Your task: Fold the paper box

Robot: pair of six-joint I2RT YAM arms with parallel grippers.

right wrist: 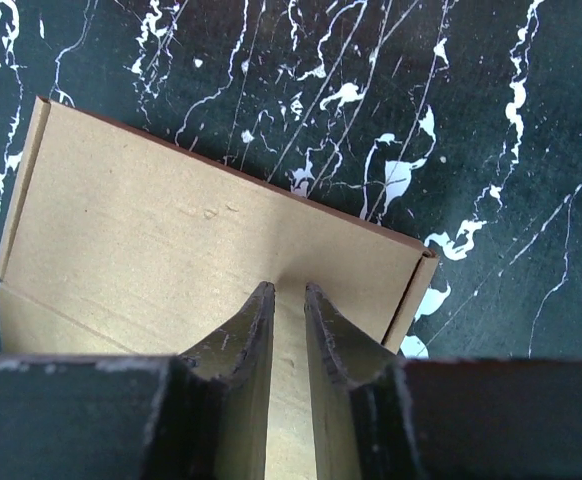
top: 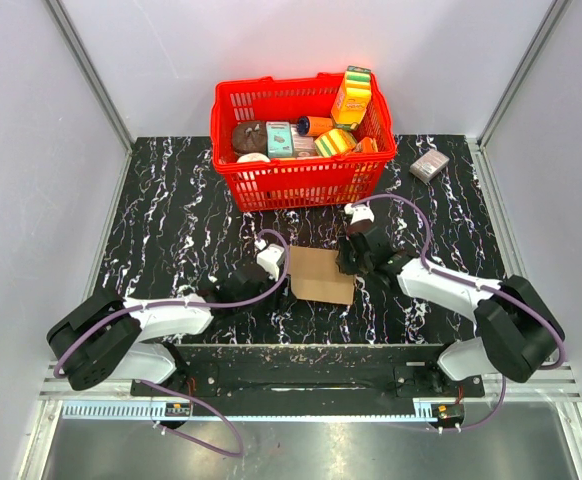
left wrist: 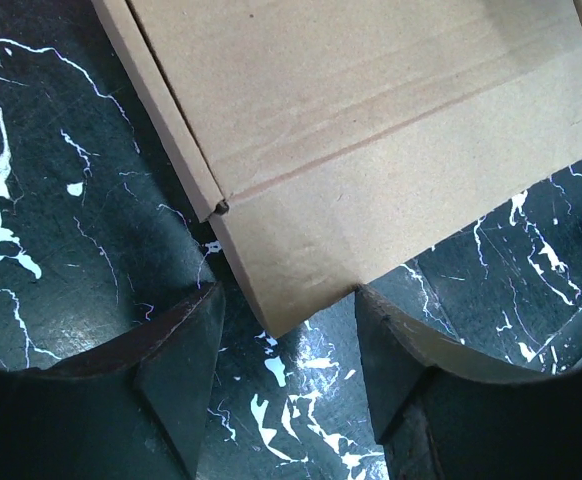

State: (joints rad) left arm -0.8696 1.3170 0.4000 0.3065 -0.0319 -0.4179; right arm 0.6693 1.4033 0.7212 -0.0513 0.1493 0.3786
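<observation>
The paper box (top: pixel 321 276) is a flat piece of plain brown cardboard lying on the black marble table between my two arms. In the left wrist view the paper box (left wrist: pixel 371 130) shows a crease and a narrow side flap, and one corner points in between my fingers. My left gripper (left wrist: pixel 286 300) is open at the box's left edge (top: pixel 285 272), its right finger (left wrist: pixel 391 350) touching the cardboard edge. My right gripper (right wrist: pixel 288 290) is slightly open, empty, with its tips pressed down on top of the box (right wrist: pixel 171 250) near its right edge (top: pixel 349 258).
A red basket (top: pixel 301 182) full of colourful packages stands just behind the box. A small grey-pink box (top: pixel 430 165) lies at the back right. White walls enclose the table on three sides.
</observation>
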